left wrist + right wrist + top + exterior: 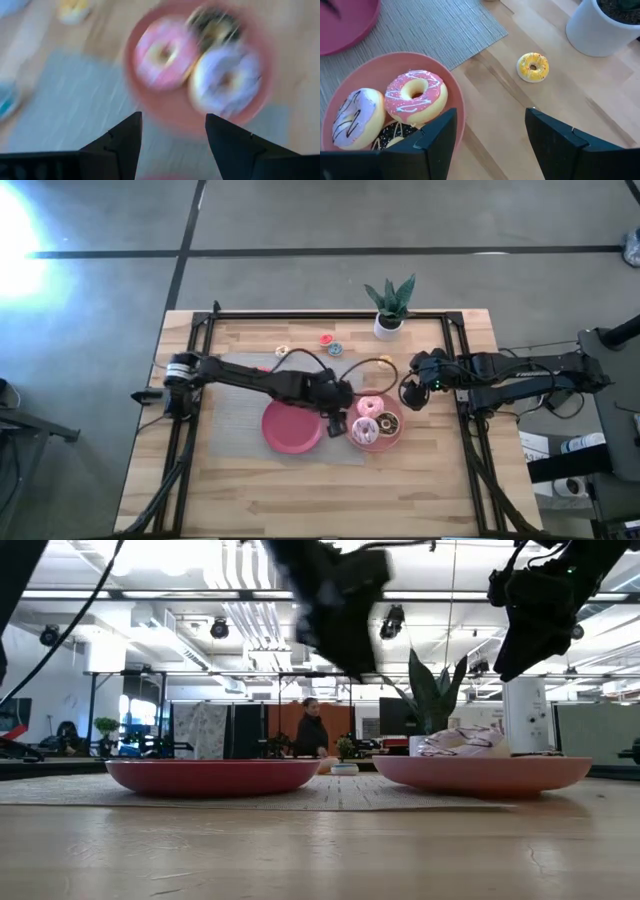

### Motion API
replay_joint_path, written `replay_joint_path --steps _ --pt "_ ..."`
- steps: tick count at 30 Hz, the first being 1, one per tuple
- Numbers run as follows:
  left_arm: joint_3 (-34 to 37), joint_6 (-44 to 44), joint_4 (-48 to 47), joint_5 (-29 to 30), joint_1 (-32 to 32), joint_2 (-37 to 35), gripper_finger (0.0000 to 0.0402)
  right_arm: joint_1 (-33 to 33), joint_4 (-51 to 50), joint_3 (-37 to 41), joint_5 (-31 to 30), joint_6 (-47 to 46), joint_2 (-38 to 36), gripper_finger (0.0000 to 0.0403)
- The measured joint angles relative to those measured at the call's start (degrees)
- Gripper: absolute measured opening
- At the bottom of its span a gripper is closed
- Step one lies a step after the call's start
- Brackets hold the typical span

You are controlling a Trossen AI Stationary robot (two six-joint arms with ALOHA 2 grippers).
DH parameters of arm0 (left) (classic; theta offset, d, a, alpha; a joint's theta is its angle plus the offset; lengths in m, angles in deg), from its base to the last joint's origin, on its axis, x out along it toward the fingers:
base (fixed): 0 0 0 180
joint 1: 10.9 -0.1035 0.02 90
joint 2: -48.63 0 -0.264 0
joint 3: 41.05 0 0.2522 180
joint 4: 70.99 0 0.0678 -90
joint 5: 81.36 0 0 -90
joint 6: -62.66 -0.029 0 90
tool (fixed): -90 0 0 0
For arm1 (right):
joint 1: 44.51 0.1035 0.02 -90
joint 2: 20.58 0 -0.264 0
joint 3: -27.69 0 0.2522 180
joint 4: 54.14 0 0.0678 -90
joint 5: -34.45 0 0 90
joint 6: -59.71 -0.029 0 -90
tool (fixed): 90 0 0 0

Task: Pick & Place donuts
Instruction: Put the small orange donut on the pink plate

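Observation:
Three larger donuts lie on the right pink plate [397, 436]: a pink one [415, 95], a pale one with dark drizzle [355, 117] and a chocolate one [395, 134]. A tiny yellow donut [533, 67] rests on the bare wood near the white pot. Other tiny donuts [327, 339] lie toward the far edge. My left gripper [335, 420] hangs open above the gap between the two plates; its wrist view shows the three donuts [161, 54] ahead, blurred. My right gripper [410, 395] is open, raised just right of the donut plate.
A second pink plate [292, 427] sits empty on the grey woven mat [235, 405], left of the donut plate. A potted plant [390, 305] stands at the far edge. A cable [375, 362] loops over the wood. A person [312, 730] stands far behind the table.

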Motion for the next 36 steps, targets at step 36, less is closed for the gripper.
replay_joint_path --steps 36 --pt "45.2 9.8 -2.9 -19.3 -40.8 -29.3 0.0189 0.0 5.7 0.6 -1.1 -13.5 2.2 0.0226"
